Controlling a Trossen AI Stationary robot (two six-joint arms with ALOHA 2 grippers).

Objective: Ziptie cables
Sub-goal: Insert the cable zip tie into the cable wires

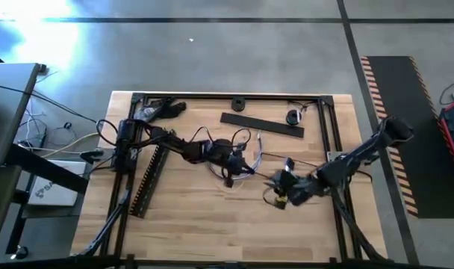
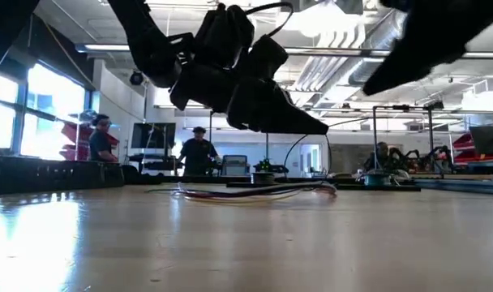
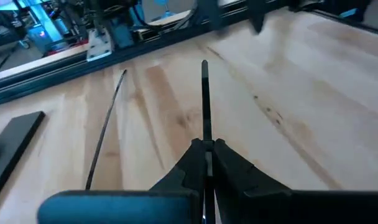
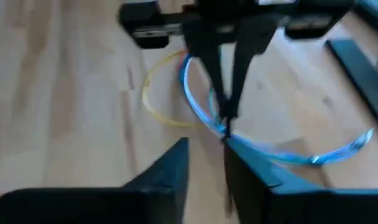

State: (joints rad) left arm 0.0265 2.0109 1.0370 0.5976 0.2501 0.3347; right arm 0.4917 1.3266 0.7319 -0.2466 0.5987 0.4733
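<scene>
Black slotted strips (image 1: pixel 261 124) (image 1: pixel 148 179) on wooden table (image 1: pixel 197 217); people (image 2: pixel 198 151) in room behind.

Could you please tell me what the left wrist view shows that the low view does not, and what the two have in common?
Only the left wrist view shows the left gripper shut on a thin black zip tie, with a second thin black strip lying on the wood. Only the low view shows the cables lying loose on the table, and people in the room behind. Both show the wooden table.
</scene>
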